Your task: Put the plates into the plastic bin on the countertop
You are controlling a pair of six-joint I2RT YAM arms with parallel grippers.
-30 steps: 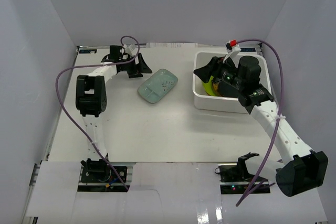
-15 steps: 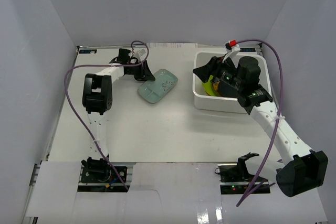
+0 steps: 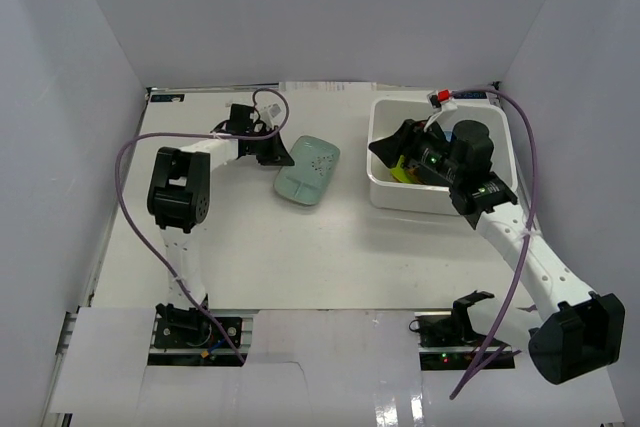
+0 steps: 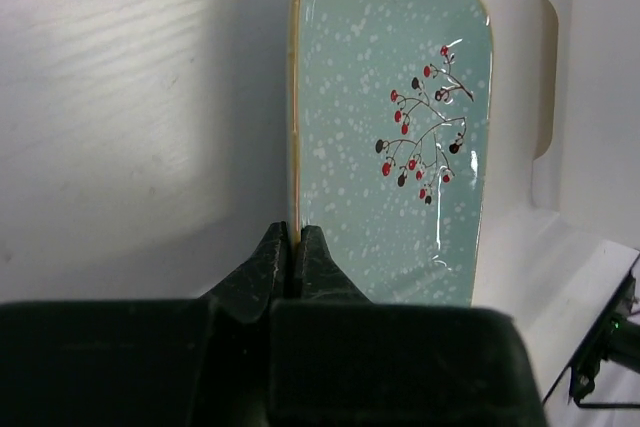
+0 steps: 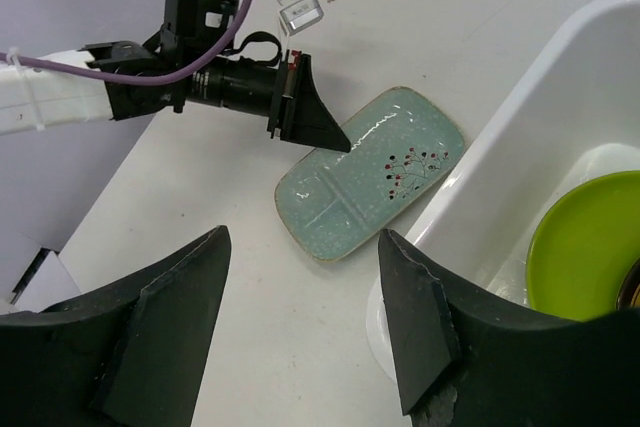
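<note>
The pale grey-green rounded-rectangular glazed plate (image 3: pixel 308 171) lies on the off-white flat desk (image 3: pixel 300 257), left of the white rectangular plastic bin (image 3: pixel 405 197) and just beside its left wall. The left claw (image 4: pixel 296 247) pinches the plate's left edge. Inside the bin sits a lime-green round plate (image 5: pixel 585 247), seemingly leaning on something further right. The right claw (image 3: pixel 392 142) hangs over the bin's left rim.
</note>
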